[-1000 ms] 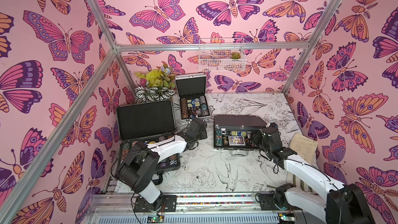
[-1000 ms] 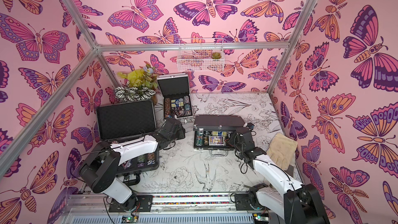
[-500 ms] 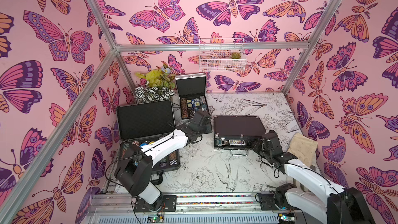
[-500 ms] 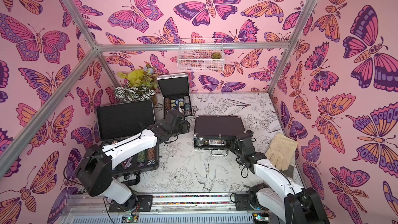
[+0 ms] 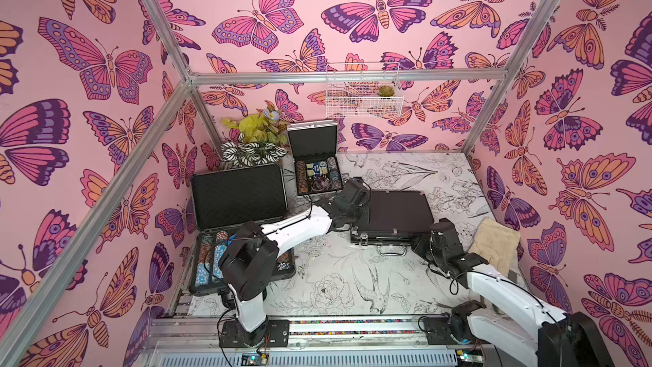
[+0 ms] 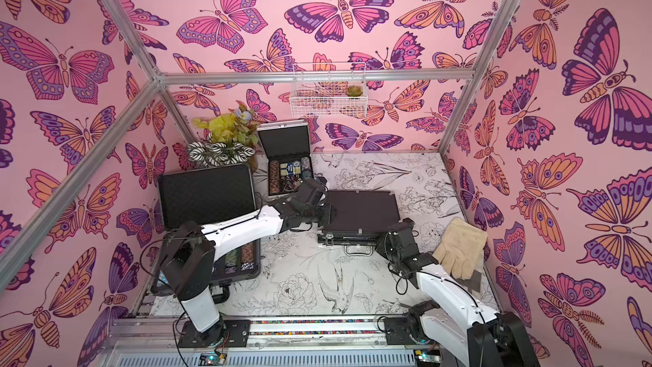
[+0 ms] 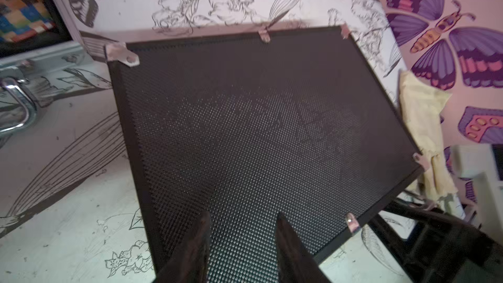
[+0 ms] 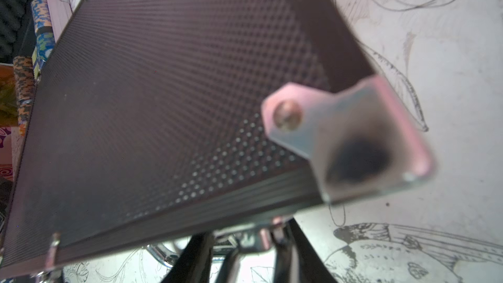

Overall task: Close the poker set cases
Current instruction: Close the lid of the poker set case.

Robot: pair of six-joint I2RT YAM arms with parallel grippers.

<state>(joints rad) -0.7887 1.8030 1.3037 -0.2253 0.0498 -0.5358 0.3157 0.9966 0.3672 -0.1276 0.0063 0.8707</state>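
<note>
Seeing left gripper and right gripper both spread, empty, we fear the medium case lid springing back unlatched.

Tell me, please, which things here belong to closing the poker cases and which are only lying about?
For the job:
- large black case, open
- middle black case, lid down
- small silver case, open

Lying about:
- wire basket on the wall
- plants
- glove
</note>
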